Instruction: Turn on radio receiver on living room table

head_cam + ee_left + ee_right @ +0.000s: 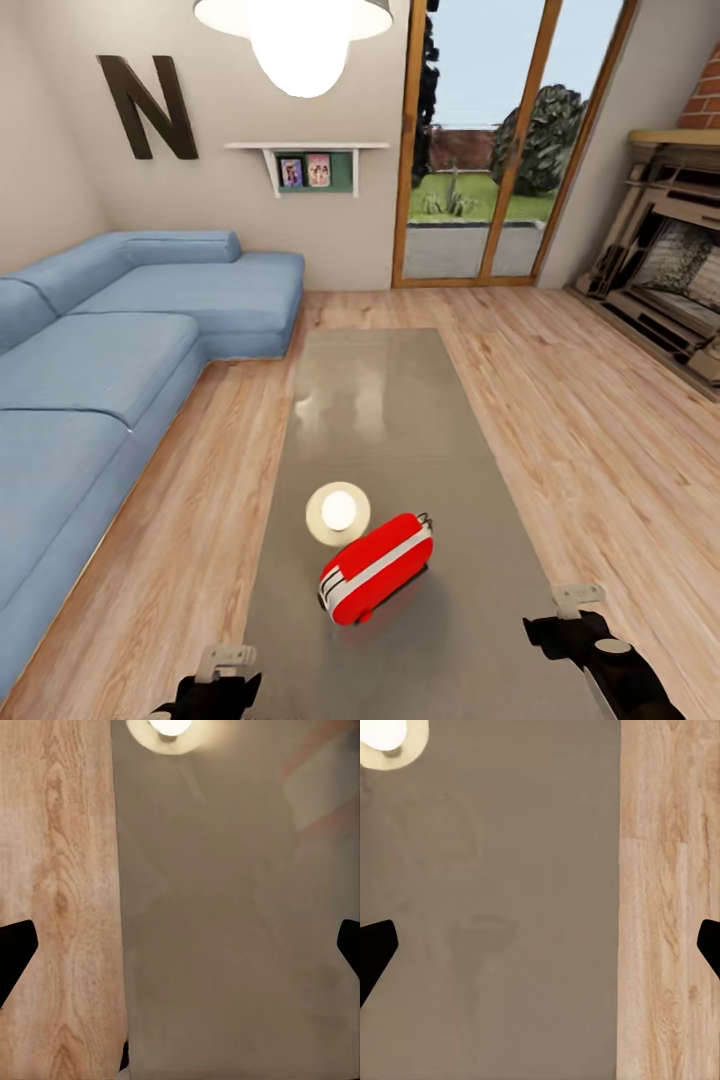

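Observation:
The radio receiver [375, 567], a bright red rounded box with a white-silver band, lies tilted on the near half of the long glossy table [400, 400]. My left gripper [222, 674] hovers at the table's near left corner, left of and nearer than the radio. In the left wrist view the left gripper [180, 952] is open, fingertips [15, 954] far apart over the table edge. My right gripper [572, 620] hangs at the near right edge, right of the radio. The right gripper [540, 952] is also open, with nothing between its fingertips [375, 954].
A round lamp reflection [338, 513] glows on the tabletop just behind the radio. The blue L-shaped sofa [110, 370] runs along the left. Light wood floor [600, 440] lies to the right, with a fireplace [670, 290] and glass doors [490, 160] beyond.

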